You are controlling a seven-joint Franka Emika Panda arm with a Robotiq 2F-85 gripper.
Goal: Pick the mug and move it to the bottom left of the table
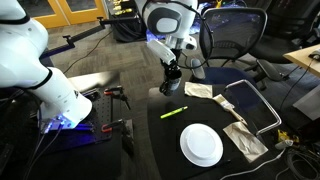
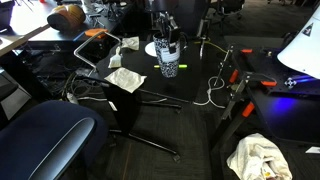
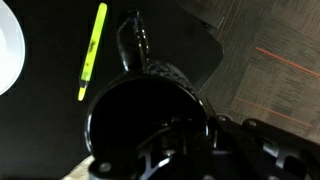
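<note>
The black mug (image 3: 140,115) fills the wrist view from above, its handle (image 3: 134,45) pointing away. My gripper (image 3: 175,135) is shut on the mug's rim, with one finger inside it. In an exterior view the gripper (image 1: 172,72) holds the mug (image 1: 170,87) over the far left part of the black table (image 1: 160,145), near its edge. In the other exterior view the mug (image 2: 168,58) hangs under the gripper (image 2: 165,42) above the table (image 2: 192,88). Whether the mug touches the table I cannot tell.
A yellow-green highlighter (image 3: 92,50) (image 1: 173,112) lies on the table beside the mug. A white plate (image 1: 201,144) (image 3: 6,55) sits further in. Crumpled cloths (image 1: 198,90) (image 1: 245,138) and a white cable (image 1: 258,100) lie on the right in an exterior view. Carpet (image 3: 270,50) lies past the table's edge.
</note>
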